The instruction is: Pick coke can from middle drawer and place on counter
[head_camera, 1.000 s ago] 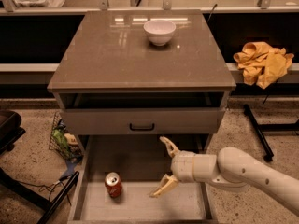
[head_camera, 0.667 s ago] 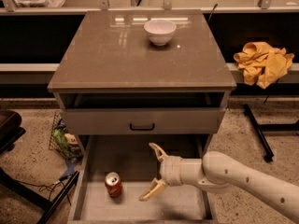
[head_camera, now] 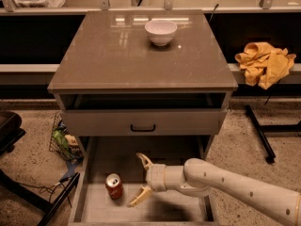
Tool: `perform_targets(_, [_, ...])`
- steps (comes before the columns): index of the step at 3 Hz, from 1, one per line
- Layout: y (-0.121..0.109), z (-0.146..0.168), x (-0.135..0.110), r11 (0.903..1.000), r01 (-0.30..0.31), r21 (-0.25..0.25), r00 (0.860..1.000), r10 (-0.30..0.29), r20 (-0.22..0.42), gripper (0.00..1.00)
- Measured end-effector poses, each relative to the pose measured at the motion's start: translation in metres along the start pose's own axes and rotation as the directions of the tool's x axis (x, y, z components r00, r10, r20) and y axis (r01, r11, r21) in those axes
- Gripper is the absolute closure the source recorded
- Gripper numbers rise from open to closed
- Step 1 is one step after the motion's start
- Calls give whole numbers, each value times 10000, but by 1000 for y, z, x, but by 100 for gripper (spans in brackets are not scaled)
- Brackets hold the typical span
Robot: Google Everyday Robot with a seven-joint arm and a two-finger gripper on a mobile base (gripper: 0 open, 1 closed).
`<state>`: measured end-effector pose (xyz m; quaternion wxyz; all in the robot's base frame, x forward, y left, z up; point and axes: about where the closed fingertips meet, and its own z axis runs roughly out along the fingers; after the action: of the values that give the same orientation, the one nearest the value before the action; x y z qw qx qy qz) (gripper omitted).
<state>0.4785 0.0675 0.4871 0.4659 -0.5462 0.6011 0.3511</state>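
Note:
The coke can (head_camera: 114, 186), red with a silver top, stands upright on the pale floor of the pulled-out middle drawer (head_camera: 181, 210), left of centre. My gripper (head_camera: 139, 180) is open inside the drawer, just right of the can, with one finger above and one below the can's height; it does not touch the can. The white arm reaches in from the lower right. The counter (head_camera: 113, 60) is the glossy grey-brown cabinet top above.
A white bowl (head_camera: 161, 32) sits at the back of the counter. A closed drawer with a black handle (head_camera: 143, 127) is above the open one. A yellow cloth (head_camera: 264, 63) lies at right. A wire basket (head_camera: 63, 140) and cables sit at left.
My gripper has moved left inside the drawer, from right of centre to close beside the coke can. The fingers stay open. The can has not moved.

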Motion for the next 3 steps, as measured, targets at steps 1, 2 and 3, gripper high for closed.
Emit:
perform_targets(1, [4,31,11,9997,-107,-210,9994,114,341,0])
perform_targets(2, [19,62,18,9987,-133,-501,9978,166,646,0])
perform_targets(3, [32,80,21,9973,-219,-706,9964,275,799,0])
